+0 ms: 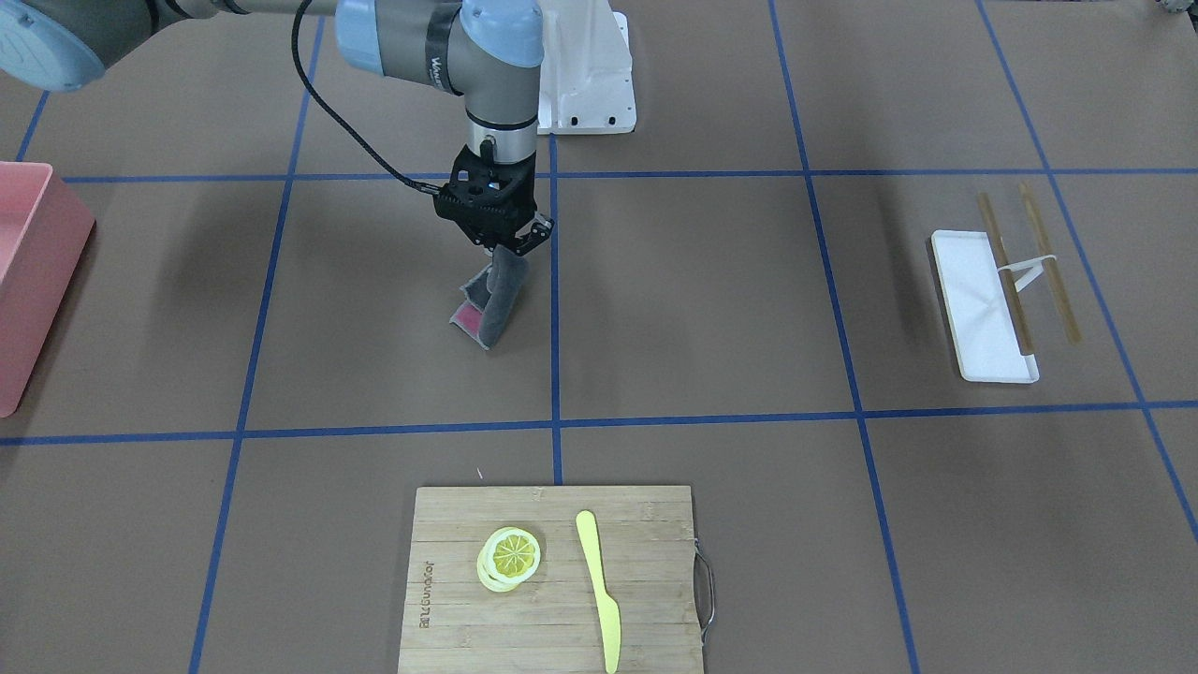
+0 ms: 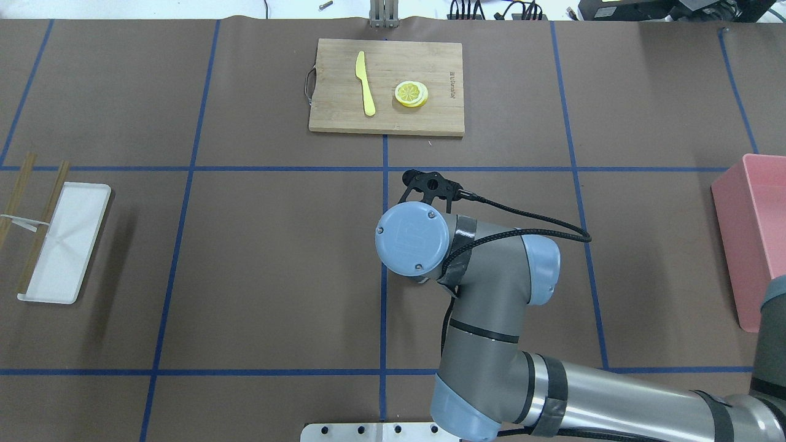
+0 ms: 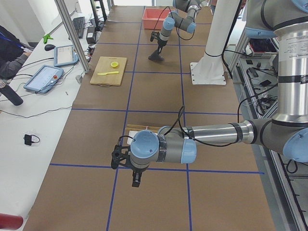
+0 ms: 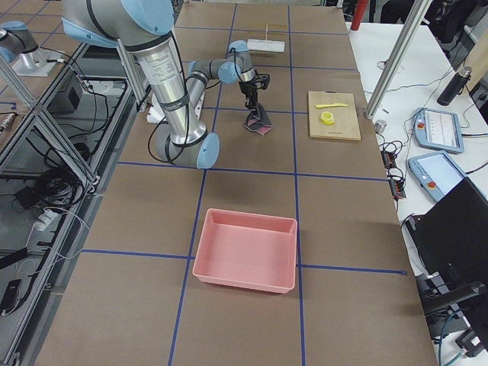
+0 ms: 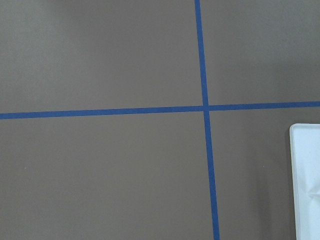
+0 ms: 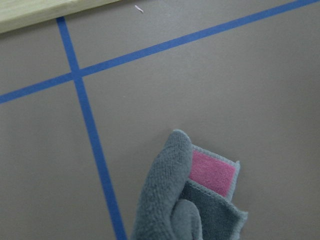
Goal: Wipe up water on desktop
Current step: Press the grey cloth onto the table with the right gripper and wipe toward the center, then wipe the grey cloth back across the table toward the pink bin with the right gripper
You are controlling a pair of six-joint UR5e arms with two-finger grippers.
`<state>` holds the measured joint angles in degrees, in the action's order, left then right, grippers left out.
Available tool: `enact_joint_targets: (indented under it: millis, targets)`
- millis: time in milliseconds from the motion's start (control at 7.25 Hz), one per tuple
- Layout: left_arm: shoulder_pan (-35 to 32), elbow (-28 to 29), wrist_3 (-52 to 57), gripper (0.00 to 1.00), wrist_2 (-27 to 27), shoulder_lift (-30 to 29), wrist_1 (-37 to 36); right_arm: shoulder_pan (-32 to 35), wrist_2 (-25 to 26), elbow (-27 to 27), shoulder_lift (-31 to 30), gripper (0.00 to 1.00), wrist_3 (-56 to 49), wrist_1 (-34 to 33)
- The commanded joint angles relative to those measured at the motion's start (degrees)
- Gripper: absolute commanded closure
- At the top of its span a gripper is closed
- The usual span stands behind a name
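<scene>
My right gripper [image 1: 513, 245] hangs over the middle of the brown desktop [image 1: 702, 300] and is shut on a grey cloth [image 1: 498, 298]. The cloth has a pink patch and droops down, with its lower end on the surface beside a blue tape line. In the right wrist view the cloth [image 6: 190, 200] fills the bottom centre. I can make out no water on the desktop. My left gripper [image 3: 136, 182] shows only in the exterior left view, low over the tape grid near the white tray [image 5: 306, 180]; I cannot tell whether it is open or shut.
A bamboo cutting board [image 1: 552, 580] holds lemon slices [image 1: 510, 557] and a yellow knife [image 1: 599, 590]. A pink bin [image 1: 28, 281] sits at one end of the table. At the other end is a white tray [image 1: 978, 309] with chopsticks [image 1: 1006, 271].
</scene>
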<state>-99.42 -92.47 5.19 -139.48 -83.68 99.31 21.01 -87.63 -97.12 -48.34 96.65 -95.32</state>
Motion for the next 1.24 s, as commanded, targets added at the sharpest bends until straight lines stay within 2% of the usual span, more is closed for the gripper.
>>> enact_joint_targets:
  millis: [0,138,276,414,552,690,828,966,1103]
  targets:
    - [0.0,-0.1,0.0,0.02,0.0,0.0,0.0,-0.3,0.6,3.5,1.6,1.0,4.9,2.3]
    - [0.0,-0.2,0.0,0.02,0.0,-0.3,0.0,-0.1,0.4,3.1,0.0,1.0,-1.8,-3.9]
    - [0.0,-0.2,0.0,0.02,0.0,-0.4,0.1,0.6,0.0,-0.1,-5.9,1.0,-5.0,-5.0]
    - [0.0,-0.1,0.0,0.02,0.0,-0.5,0.0,2.7,-2.4,-6.8,-13.0,1.0,-11.8,-5.6]
    - [0.0,-0.2,0.0,0.02,0.0,-0.5,0.0,5.1,-4.0,-10.6,-18.7,1.0,-17.8,-7.3]
    - [0.0,-0.1,0.1,0.02,0.0,-0.4,0.1,8.1,-4.1,-11.9,-22.4,1.0,-24.1,-9.5]
    - [0.0,-0.1,0.1,0.02,0.0,-0.4,0.1,10.1,-4.1,-15.8,-28.8,1.0,-28.9,-10.3]
    - [0.0,-0.2,0.1,0.02,0.0,-0.4,0.1,11.4,-4.0,-19.5,-35.8,1.0,-32.4,-10.3]
    - [0.0,-0.2,0.1,0.02,0.0,-0.4,0.1,11.7,-3.6,-20.7,-39.8,1.0,-33.5,-10.4]
